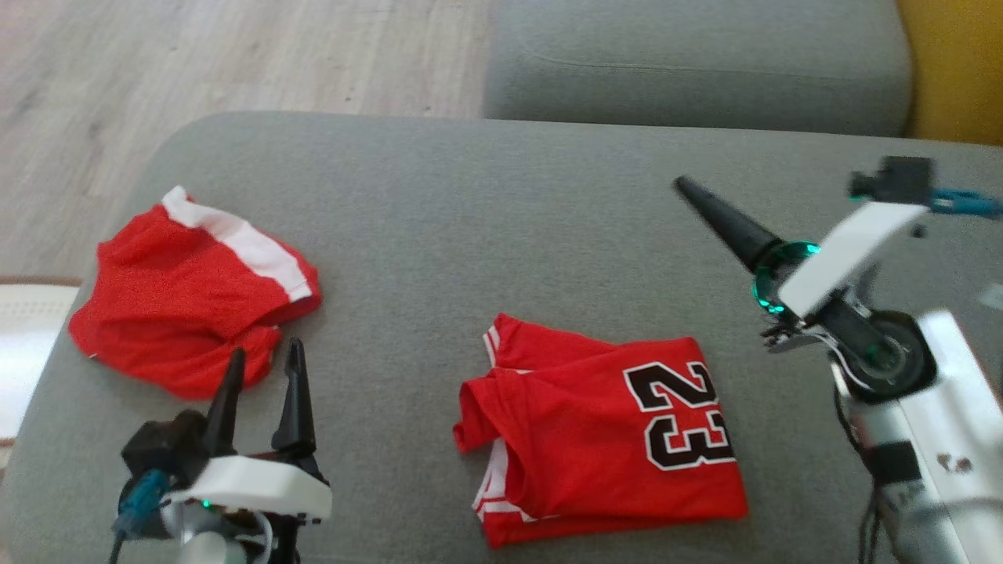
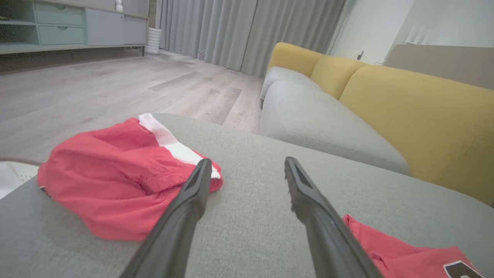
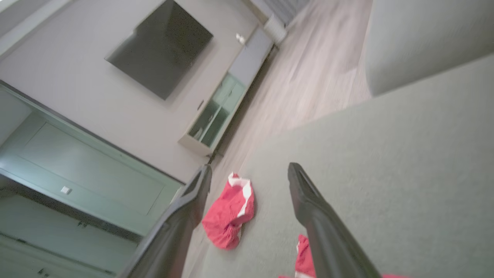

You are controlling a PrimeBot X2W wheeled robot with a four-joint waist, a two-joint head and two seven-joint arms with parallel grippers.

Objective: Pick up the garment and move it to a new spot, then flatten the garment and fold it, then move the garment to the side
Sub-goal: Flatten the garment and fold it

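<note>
The garment, a red jersey (image 1: 603, 431) with a black "23", lies roughly folded near the front middle of the grey cushion (image 1: 470, 204). Its edge shows in the left wrist view (image 2: 405, 255) and in the right wrist view (image 3: 305, 251). My right gripper (image 1: 686, 188) hangs above the cushion to the jersey's right, tilted up and left. In its wrist view (image 3: 250, 166) its fingers stand open with nothing between them. My left gripper (image 1: 265, 351) is open at the lower left, its fingers (image 2: 247, 161) empty.
Crumpled red shorts (image 1: 188, 298) with a white band lie at the cushion's left, just beyond my left fingertips (image 2: 115, 181). A second grey seat (image 1: 689, 63) and a yellow backrest (image 2: 405, 108) lie behind. Wood floor (image 1: 235, 55) is at the far left.
</note>
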